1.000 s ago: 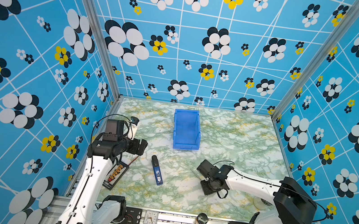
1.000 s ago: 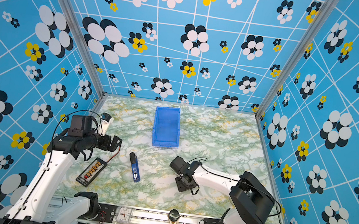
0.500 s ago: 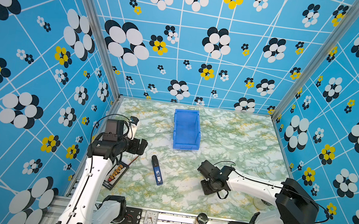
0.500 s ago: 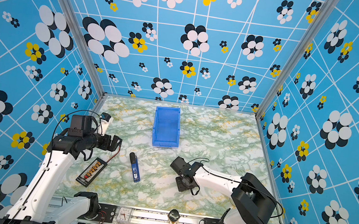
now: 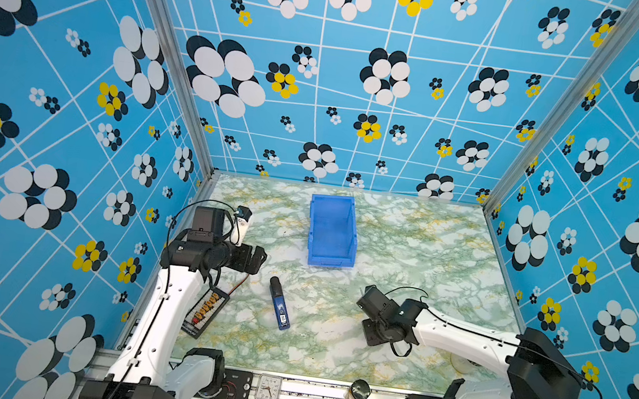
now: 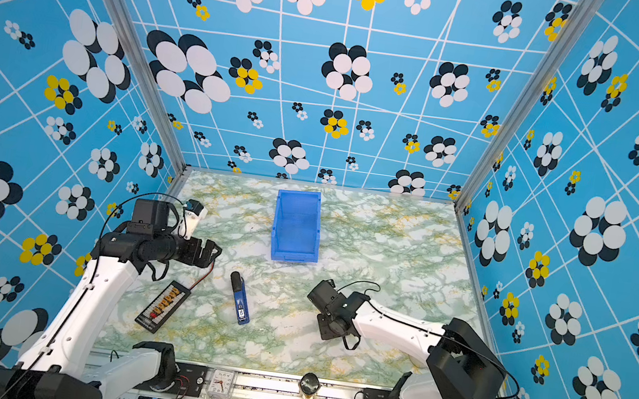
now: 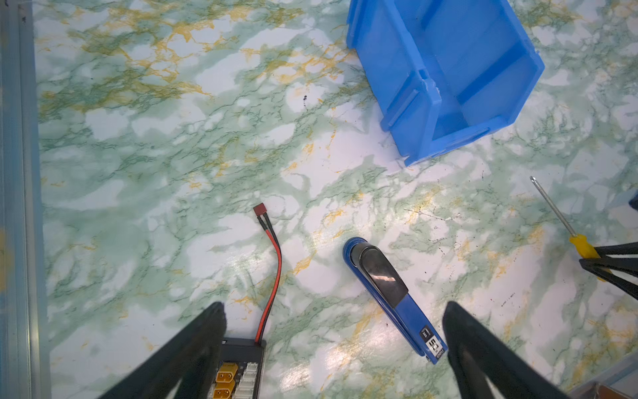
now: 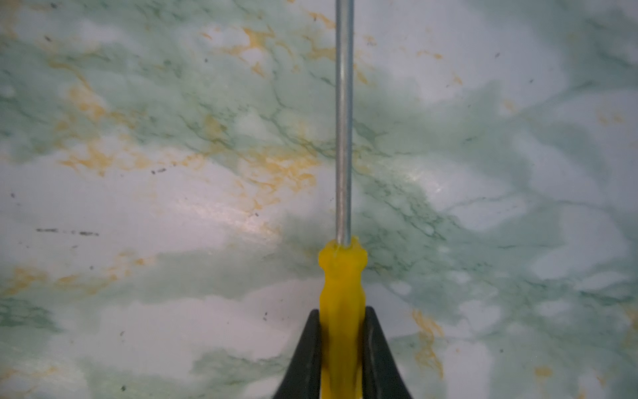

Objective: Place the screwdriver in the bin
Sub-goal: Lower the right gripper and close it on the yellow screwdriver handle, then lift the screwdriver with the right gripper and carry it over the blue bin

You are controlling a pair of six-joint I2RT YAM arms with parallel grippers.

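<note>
The screwdriver (image 8: 341,276) has a yellow handle and a thin silver shaft (image 8: 344,121) and lies low over the marble table. My right gripper (image 8: 341,321) is shut on the handle, one black finger on each side. In the left wrist view the screwdriver (image 7: 566,221) points toward the bin (image 7: 390,58). In both top views the right gripper (image 5: 377,334) (image 6: 330,328) faces down at the front right and hides the screwdriver. The blue bin (image 5: 314,229) (image 6: 279,224) stands empty at the table's middle back. My left gripper (image 7: 333,317) (image 5: 255,257) (image 6: 210,251) hangs open and empty.
A blue-and-black handheld device (image 5: 279,304) (image 6: 239,299) (image 7: 386,286) lies between the arms. A black board with yellow connectors (image 5: 206,311) (image 6: 163,306) and a red-black wire (image 7: 272,273) lies under the left arm. A small clock (image 5: 268,389) and a dark jar (image 5: 357,390) sit on the front rail.
The right gripper's jaws have closed the last bit onto the screwdriver's handle, and its wrist has shifted slightly. The left arm has moved slightly.
</note>
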